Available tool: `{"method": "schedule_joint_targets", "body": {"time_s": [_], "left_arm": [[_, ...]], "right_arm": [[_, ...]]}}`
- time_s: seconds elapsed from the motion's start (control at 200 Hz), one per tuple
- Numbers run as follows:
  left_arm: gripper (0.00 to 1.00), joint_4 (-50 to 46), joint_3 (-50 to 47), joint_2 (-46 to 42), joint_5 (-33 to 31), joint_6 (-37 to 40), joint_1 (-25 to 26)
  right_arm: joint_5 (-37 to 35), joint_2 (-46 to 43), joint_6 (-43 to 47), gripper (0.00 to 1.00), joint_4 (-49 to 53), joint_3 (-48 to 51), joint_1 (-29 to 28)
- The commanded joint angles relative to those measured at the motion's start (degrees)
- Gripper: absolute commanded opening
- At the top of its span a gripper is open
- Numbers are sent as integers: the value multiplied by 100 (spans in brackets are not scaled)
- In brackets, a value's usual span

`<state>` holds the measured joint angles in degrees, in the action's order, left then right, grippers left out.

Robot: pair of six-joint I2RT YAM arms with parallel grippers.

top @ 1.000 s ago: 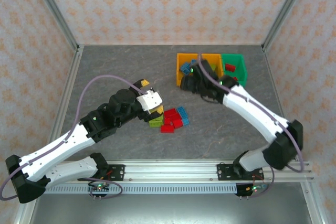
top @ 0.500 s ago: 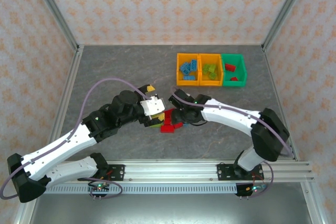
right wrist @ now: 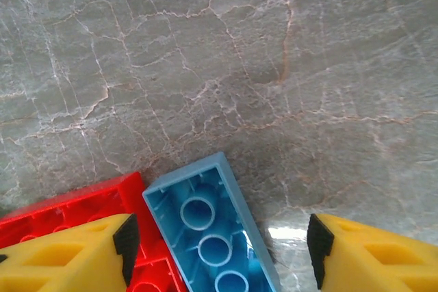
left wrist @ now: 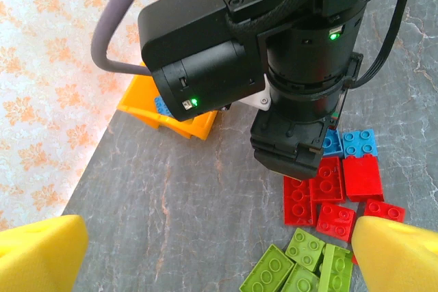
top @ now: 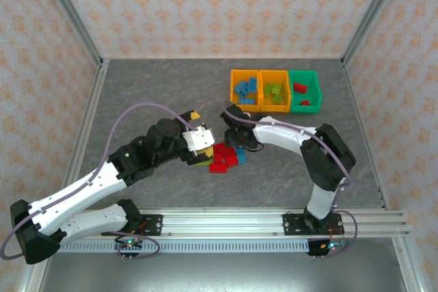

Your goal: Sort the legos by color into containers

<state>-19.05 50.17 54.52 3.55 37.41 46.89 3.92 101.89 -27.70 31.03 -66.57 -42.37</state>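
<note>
Loose legos (top: 222, 158) lie in a pile at mid-table: red ones (left wrist: 328, 189), lime green ones (left wrist: 301, 264) and blue ones (left wrist: 349, 143). My right gripper (top: 235, 146) is down at the pile's far side. It is open, and its yellow fingers (right wrist: 75, 251) straddle an upside-down blue lego (right wrist: 219, 237), with a gap on the right. My left gripper (left wrist: 219, 258) hangs wide open just left of the pile, holding nothing. The containers (top: 287, 73) stand at the back right.
The left orange bin (top: 233, 90) holds blue bricks, the middle orange bin (top: 275, 73) green ones, the green bin (top: 317, 90) red ones. The right arm's black wrist (left wrist: 294, 100) sits close in front of my left gripper. Metal frame rails edge the grey table.
My right arm has swung from over the bins down to the pile and now stands over a blue lego. The left gripper has barely moved.
</note>
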Motion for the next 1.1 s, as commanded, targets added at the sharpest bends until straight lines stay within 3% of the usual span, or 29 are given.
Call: {"method": "schedule_joint_targets", "body": {"time_s": [0.0,0.09,0.305,0.465,0.626,0.821,1.096], "left_arm": [[100,-42,14,-7,-127,32,10],[100,-41,14,-38,-117,29,7],[100,-48,24,-82,-127,36,12],[100,-43,15,-73,-108,27,5],[100,-59,31,-73,-100,29,9],[100,-47,19,-65,-127,28,11],[100,-29,36,-65,-48,-40,13]], "right_arm": [[76,197,-111,64,-173,-133,62],[82,298,-143,58,-138,-112,74],[24,367,-278,56,-152,85,78],[-207,241,-339,41,-41,206,79],[-374,125,-368,39,79,271,104],[-344,-209,-478,15,-25,385,132],[-1004,-1510,-171,14,-452,219,383]]}}
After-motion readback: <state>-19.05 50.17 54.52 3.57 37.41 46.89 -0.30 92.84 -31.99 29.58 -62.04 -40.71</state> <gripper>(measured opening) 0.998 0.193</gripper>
